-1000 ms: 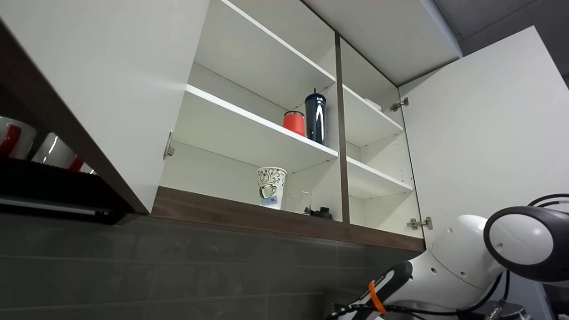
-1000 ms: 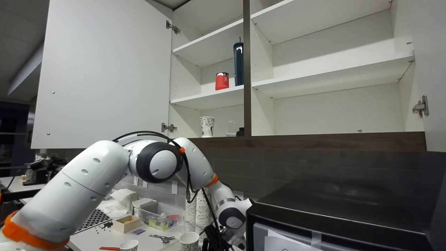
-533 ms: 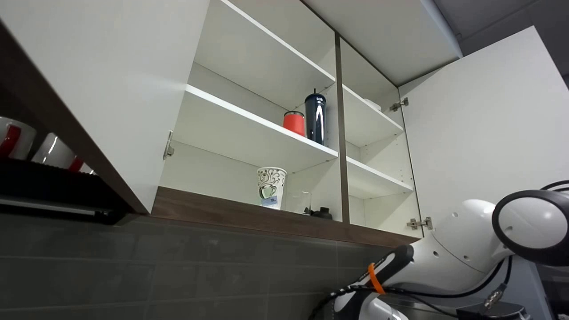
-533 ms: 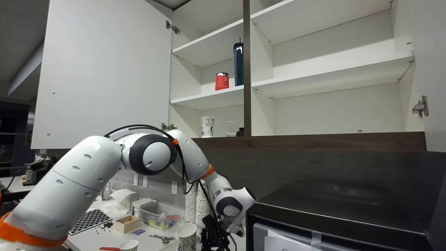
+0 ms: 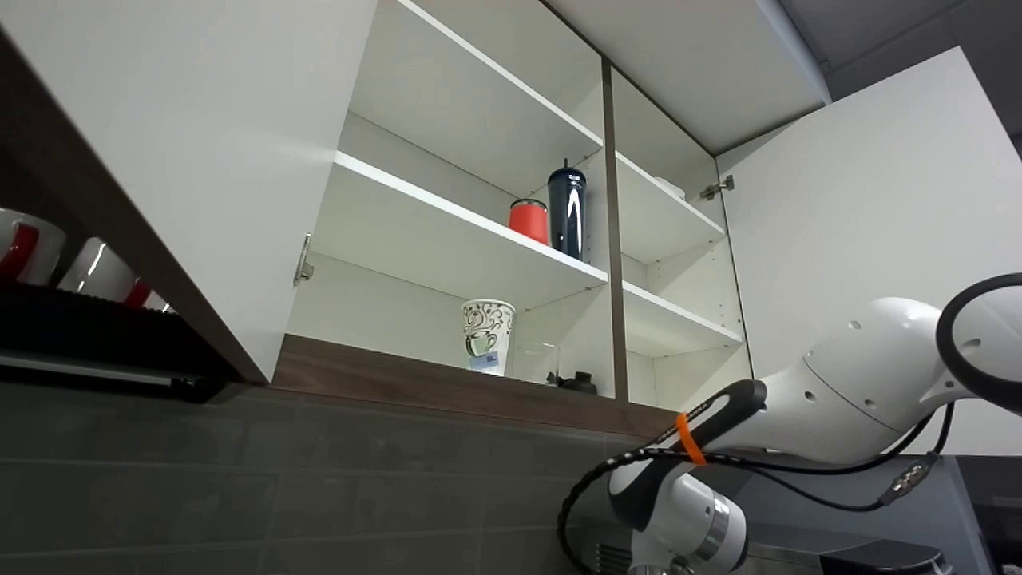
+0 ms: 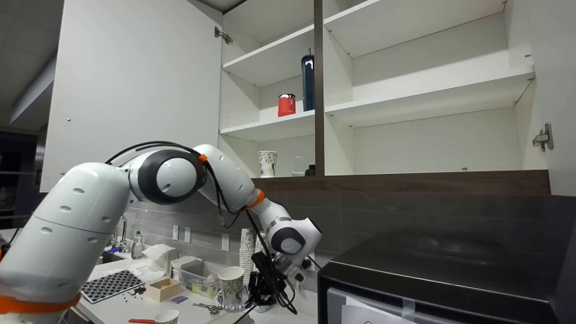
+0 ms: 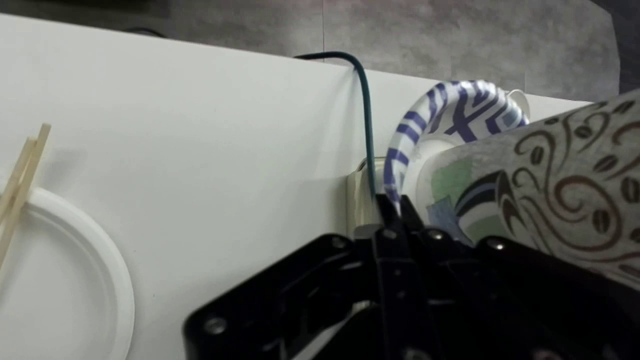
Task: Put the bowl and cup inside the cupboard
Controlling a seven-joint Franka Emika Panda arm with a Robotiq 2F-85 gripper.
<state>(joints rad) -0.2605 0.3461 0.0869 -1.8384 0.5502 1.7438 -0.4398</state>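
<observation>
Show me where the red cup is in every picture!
In an exterior view: the red cup is a little above the middle, inside the cupboard.
In an exterior view: the red cup, upper half, midway across.
Wrist view: not in it.
Landmark: the dark blue tumbler, just right of it in both exterior views.

In the cupboard [image 5: 383,315], a shelf [image 5: 455,239] bears a red tumbler [image 5: 528,222] and dark bottle [image 5: 568,214], the bottom [image 5: 447,393] a printed cup [image 5: 488,335].

Bowl [image 7: 460,117], wrist view: partly hidden behind printed cup [image 7: 575,195], itself cropped at right. White plate [image 7: 60,285], wooden sticks [image 7: 23,185], same view: cropped at left. Red-handled mug [image 5: 36,247], in an exterior view: likewise.
</observation>
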